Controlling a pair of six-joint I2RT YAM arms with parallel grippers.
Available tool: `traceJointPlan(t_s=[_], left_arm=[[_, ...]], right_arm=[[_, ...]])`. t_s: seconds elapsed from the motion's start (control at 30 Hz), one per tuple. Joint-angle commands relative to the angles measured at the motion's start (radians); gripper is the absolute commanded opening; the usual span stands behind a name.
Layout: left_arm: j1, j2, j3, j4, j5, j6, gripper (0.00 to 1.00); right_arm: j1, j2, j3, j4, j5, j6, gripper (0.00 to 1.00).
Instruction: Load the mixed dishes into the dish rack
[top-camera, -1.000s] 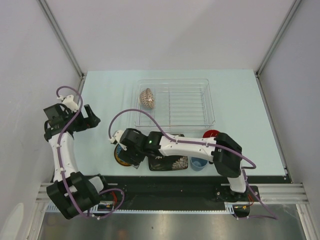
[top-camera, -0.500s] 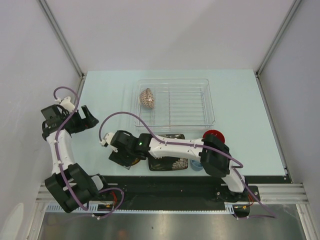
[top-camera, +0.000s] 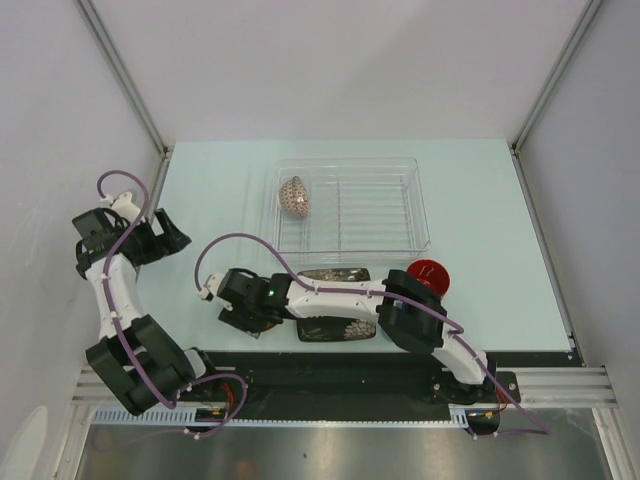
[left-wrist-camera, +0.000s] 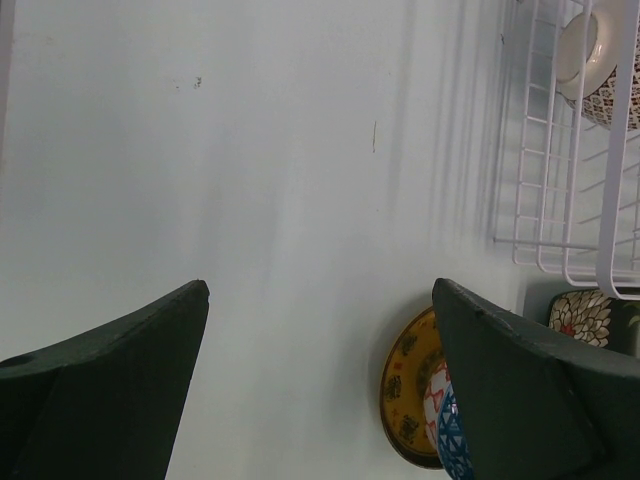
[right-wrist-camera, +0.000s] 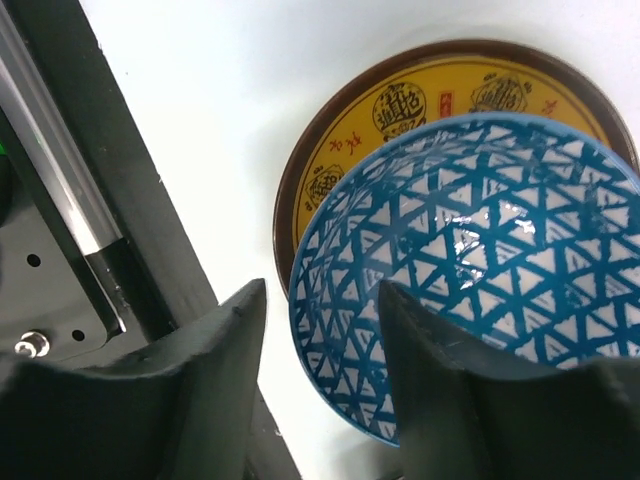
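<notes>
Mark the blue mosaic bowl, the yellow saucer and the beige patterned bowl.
blue mosaic bowl (right-wrist-camera: 480, 270), right wrist view, on its triangle-patterned inside.
yellow saucer (right-wrist-camera: 400, 105), right wrist view, on the yellow face, at a printed emblem.
beige patterned bowl (top-camera: 293, 196), top external view, on its patterned outer wall.

On table (top-camera: 220, 190), rack (top-camera: 375, 210) sits centre-back w/ patterned bowl (top-camera: 293, 196) on edge in its left end; in front of it, L to R: saucer (right-wrist-camera: 400, 105) w/ mosaic bowl (right-wrist-camera: 480, 280) on it, plate (top-camera: 340, 328) just beside, then mug (top-camera: 430, 275)
</notes>
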Motion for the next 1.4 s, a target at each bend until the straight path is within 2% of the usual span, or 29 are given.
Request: traceJointPlan(t_s=[0.0, 0.1, 0.13, 0.2, 0.5, 0.63, 0.67, 0.73, 0.77, 0.8, 0.83, 0.87, 0.93, 1.03, 1.27, 1.37], left_arm=[[0.015, -0.004, 0.032, 0.008, 0.036, 0.026, 1.0], [0.015, -0.005, 0.032, 0.002, 0.037, 0.03, 1.0], [0.015, -0.005, 0.03, 0.001, 0.036, 0.033, 1.0], [0.015, -0.008, 0.027, 0.007, 0.033, 0.033, 1.0], [0.016, -0.017, 0.009, 0.013, 0.037, 0.036, 1.0], [0.016, -0.019, -0.001, 0.014, 0.036, 0.035, 1.0], [0.016, -0.019, -0.001, 0.016, 0.034, 0.035, 1.0], [0.016, -0.021, -0.001, 0.016, 0.033, 0.036, 1.0], [0.016, -0.022, -0.002, 0.014, 0.03, 0.038, 1.0], [0.016, -0.025, -0.002, 0.013, 0.031, 0.041, 1.0], [0.016, -0.027, -0.002, 0.011, 0.03, 0.041, 1.0], [0.016, -0.03, -0.002, 0.01, 0.026, 0.043, 1.0], [0.016, -0.033, -0.002, 0.007, 0.026, 0.046, 1.0], [0.016, -0.031, -0.004, 0.007, 0.026, 0.046, 1.0], [0.016, -0.044, -0.016, 0.008, 0.023, 0.049, 1.0], [0.016, -0.045, -0.019, 0.008, 0.017, 0.055, 1.0]], right_arm=[[-0.017, 0.01, 0.004, 0.055, 0.004, -0.007, 0.47], [-0.027, 0.01, 0.01, 0.062, -0.007, -0.007, 0.27], [-0.027, 0.007, 0.013, 0.063, -0.008, 0.01, 0.12], [-0.026, 0.003, 0.021, 0.062, -0.005, 0.011, 0.0], [-0.055, -0.1, 0.087, 0.025, -0.036, 0.03, 0.0], [-0.161, -0.219, 0.082, 0.083, -0.232, 0.16, 0.0], [-0.232, -0.25, 0.046, 0.156, -0.349, 0.203, 0.0], [-0.308, -0.336, -0.015, 0.27, -0.474, 0.374, 0.0], [-0.343, -0.365, -0.064, 0.436, -0.589, 0.452, 0.0], [-0.409, -0.417, -0.153, 0.53, -0.631, 0.526, 0.0], [-0.438, -0.437, -0.202, 0.634, -0.666, 0.671, 0.0], [-0.464, -0.453, -0.239, 0.801, -0.721, 0.738, 0.0], [-0.532, -0.471, -0.312, 0.929, -0.752, 0.895, 0.0], [-0.59, -0.458, -0.355, 1.115, -0.769, 1.026, 0.0], [-0.626, -0.37, -0.424, 1.373, -0.774, 1.246, 0.0], [-0.63, -0.356, -0.48, 1.444, -0.759, 1.281, 0.0]])
